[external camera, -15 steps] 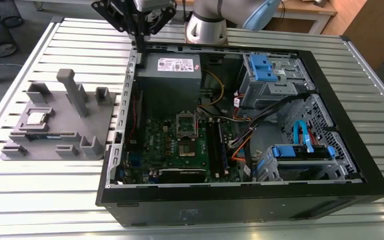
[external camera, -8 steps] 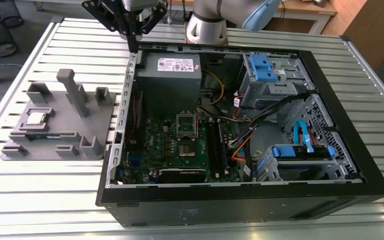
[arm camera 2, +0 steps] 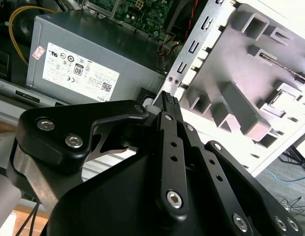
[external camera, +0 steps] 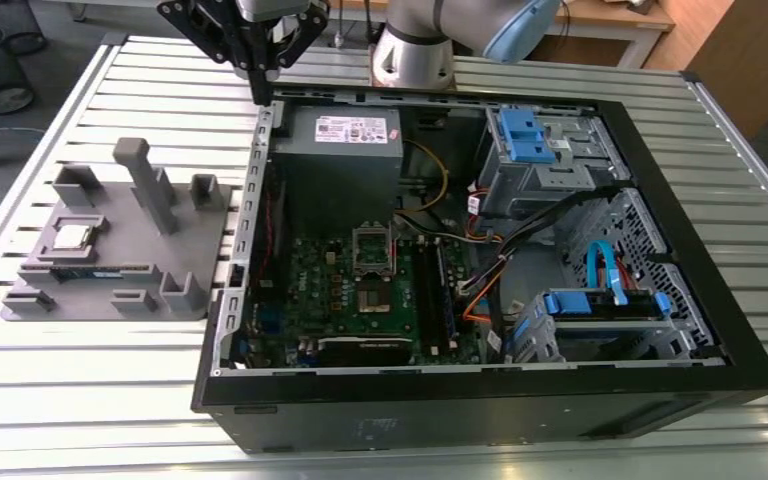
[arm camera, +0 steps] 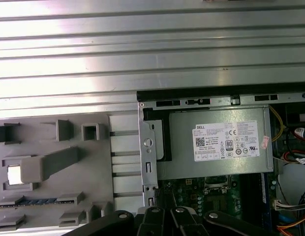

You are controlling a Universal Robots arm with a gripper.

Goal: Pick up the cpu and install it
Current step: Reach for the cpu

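Sitting in a square pocket of the matte grey moulded holder [external camera: 131, 255], the flat shiny cpu [external camera: 75, 236] lies well apart from the black gripper [external camera: 263, 92], whose fingers are pressed together and empty, above the open computer case [external camera: 491, 410]

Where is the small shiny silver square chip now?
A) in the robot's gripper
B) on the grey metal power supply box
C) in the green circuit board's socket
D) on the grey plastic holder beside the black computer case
D: the shiny silver square chip sits in a recess of the grey plastic holder, outside the black computer case, apart from the gripper.
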